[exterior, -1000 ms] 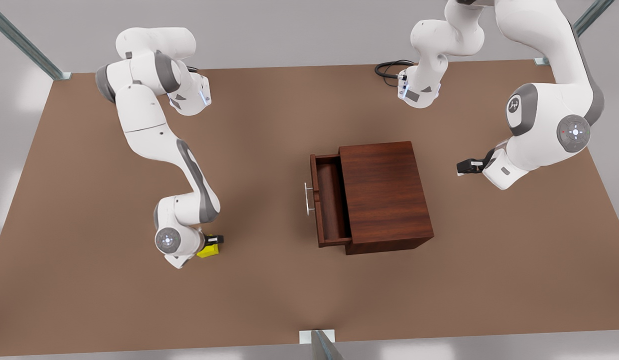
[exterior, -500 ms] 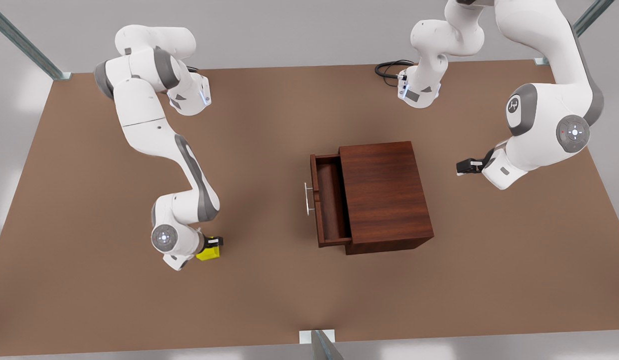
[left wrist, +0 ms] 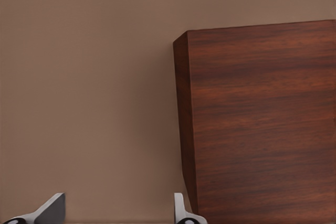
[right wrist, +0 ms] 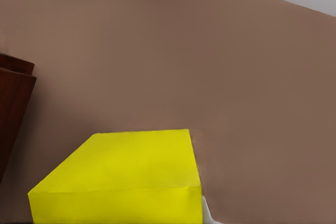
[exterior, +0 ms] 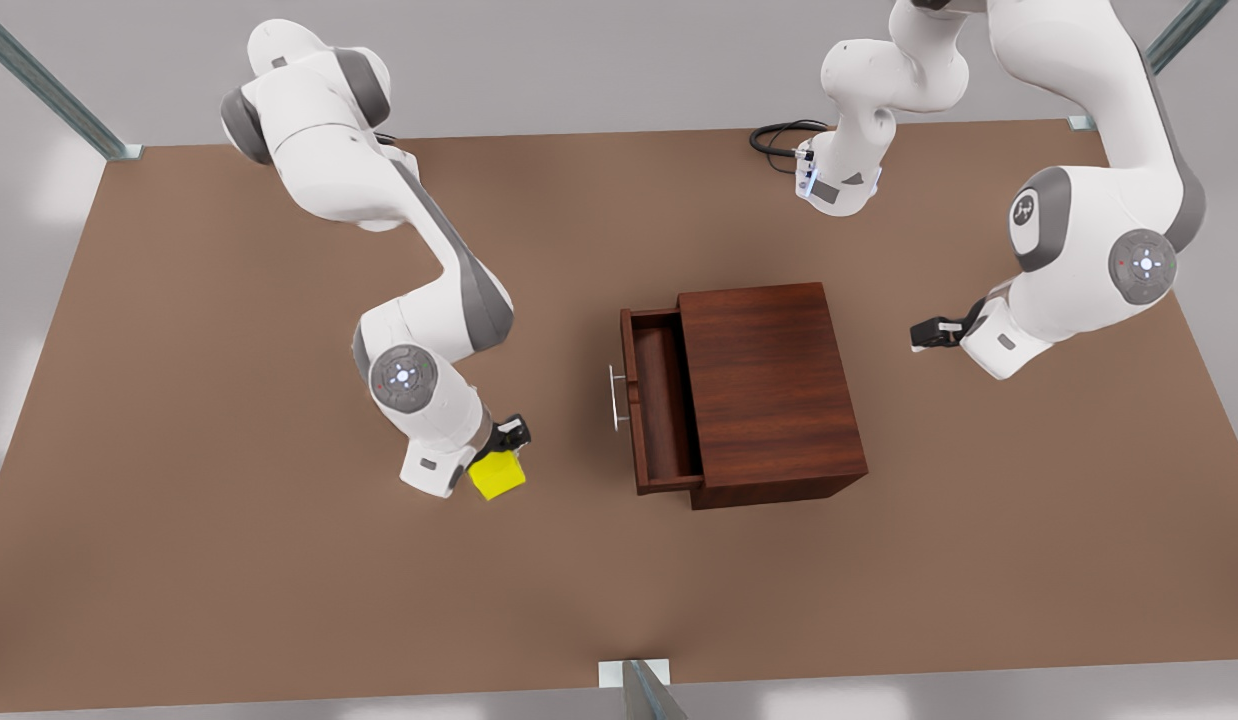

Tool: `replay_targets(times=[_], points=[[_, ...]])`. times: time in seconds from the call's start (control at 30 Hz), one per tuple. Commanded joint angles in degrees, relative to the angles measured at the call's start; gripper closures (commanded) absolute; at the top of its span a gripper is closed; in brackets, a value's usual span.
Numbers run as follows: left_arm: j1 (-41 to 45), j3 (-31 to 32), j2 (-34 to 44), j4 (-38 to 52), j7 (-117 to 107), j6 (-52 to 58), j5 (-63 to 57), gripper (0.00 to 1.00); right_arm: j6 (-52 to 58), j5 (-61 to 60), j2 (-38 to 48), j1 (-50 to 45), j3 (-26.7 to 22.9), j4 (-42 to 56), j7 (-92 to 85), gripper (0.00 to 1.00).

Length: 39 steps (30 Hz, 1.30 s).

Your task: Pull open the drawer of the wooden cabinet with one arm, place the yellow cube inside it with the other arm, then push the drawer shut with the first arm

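The brown table (exterior: 229, 420) spans the front view, its corners cut off by the frame at the near edge. Near its centre, slightly toward 3 o'clock, stands the wooden cabinet (exterior: 769, 385), plain flat top upward; in the left wrist view its far end is cut off. The drawer (exterior: 662, 400) stands pulled out toward 9 o'clock, its inside bare, with the silver bar handle (exterior: 615, 398) on its front.

The two white arms reach in from 12 o'clock. The one at 3 o'clock carries a small round logo on its grey elbow cover, too small to read; no other writing can be made out. Its left gripper (exterior: 924, 333) hangs just off the cabinet's 3 o'clock side, and the left wrist view shows its fingertips (left wrist: 51, 211) spread apart with only table between them.

The right gripper (exterior: 504, 450) sits at 9 o'clock of the drawer, well apart from the handle, clamped on the yellow cube (exterior: 497, 475). The cube is tilted and looks lifted clear of the table, though its underside is hidden. In the right wrist view the cube (right wrist: 123, 179) sits close to the lens, covering most of the fingers; one pale fingertip (right wrist: 206, 211) shows beside it.

A black cable (exterior: 777, 137) coils at 12 o'clock.
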State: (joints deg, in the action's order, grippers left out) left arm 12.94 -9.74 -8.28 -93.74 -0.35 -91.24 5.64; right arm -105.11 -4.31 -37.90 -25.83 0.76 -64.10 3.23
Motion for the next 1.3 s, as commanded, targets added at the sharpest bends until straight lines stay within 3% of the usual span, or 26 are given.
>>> replay_targets(times=[0.0, 0.1, 0.33, 0.5, 0.57, 1.0, 1.27], points=[[-0.29, -0.28, 0.02, 0.14, -0.52, 0.1, 0.24, 0.0, 2.99, 0.62, -0.15, -1.94, 0.56, 1.08, 9.86, 0.48], [-0.2, -0.28, -0.33, 0.23, -0.61, 0.18, 0.16, 0.0, -4.22, 0.62, -0.33, -3.08, 6.63, 1.08, 14.96, 0.48], [-0.2, -0.28, -0.33, 0.31, -0.7, -0.08, 0.24, 0.0, -17.85, 0.71, -6.21, -13.01, 6.01, 6.26, 24.01, 0.48], [-0.02, -0.2, -0.33, 0.23, -1.05, -0.17, 0.16, 0.0, -19.08, 0.71, -9.03, -15.47, 3.82, 7.76, 24.72, 0.48], [-0.02, -0.2, -0.33, 0.23, -1.14, -0.17, 0.16, 0.0, -14.95, 0.53, -8.68, -15.56, 1.79, 7.67, 27.18, 0.48], [0.06, -0.2, -0.33, 0.14, -1.58, -0.17, -0.02, 0.0, -12.92, 0.27, -9.03, -16.09, 3.2, 7.14, 49.59, 0.47], [0.15, -0.11, -0.33, 0.05, -1.58, -0.08, -0.02, 0.0, -12.92, -0.08, -9.82, -16.09, 3.2, 6.88, 50.56, 0.45]])
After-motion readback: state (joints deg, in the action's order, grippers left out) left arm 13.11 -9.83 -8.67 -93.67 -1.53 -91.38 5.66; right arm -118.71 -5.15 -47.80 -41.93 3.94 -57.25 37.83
